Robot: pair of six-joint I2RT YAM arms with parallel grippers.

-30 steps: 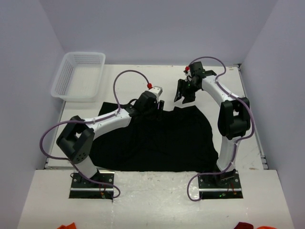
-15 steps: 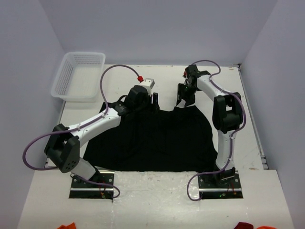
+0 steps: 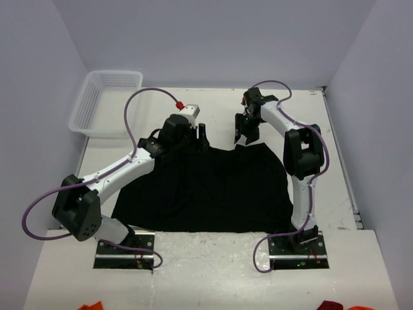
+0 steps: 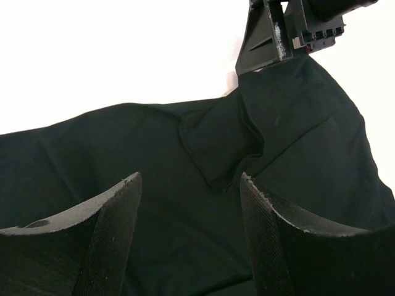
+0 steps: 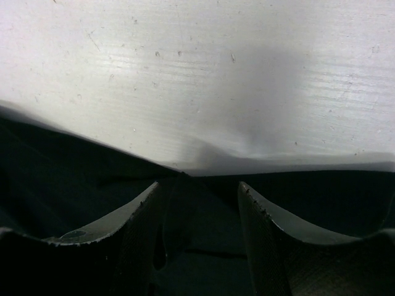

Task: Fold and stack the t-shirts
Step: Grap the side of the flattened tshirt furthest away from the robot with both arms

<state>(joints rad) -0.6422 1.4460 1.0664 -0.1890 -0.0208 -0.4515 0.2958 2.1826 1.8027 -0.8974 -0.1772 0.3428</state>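
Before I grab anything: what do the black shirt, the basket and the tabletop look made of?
T-shirt: soft matte black cloth, probably knit; it creases and lies in folds.
Basket: white, apparently plastic; open mesh walls, stiff rim.
Table: hard white surface, perhaps painted wood; fine scratches and grain-like lines show in the right wrist view.

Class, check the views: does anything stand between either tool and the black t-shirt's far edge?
Nothing visible does. Left tool and right tool hang open at the far edge of the black t-shirt; the white mesh basket stands aside.
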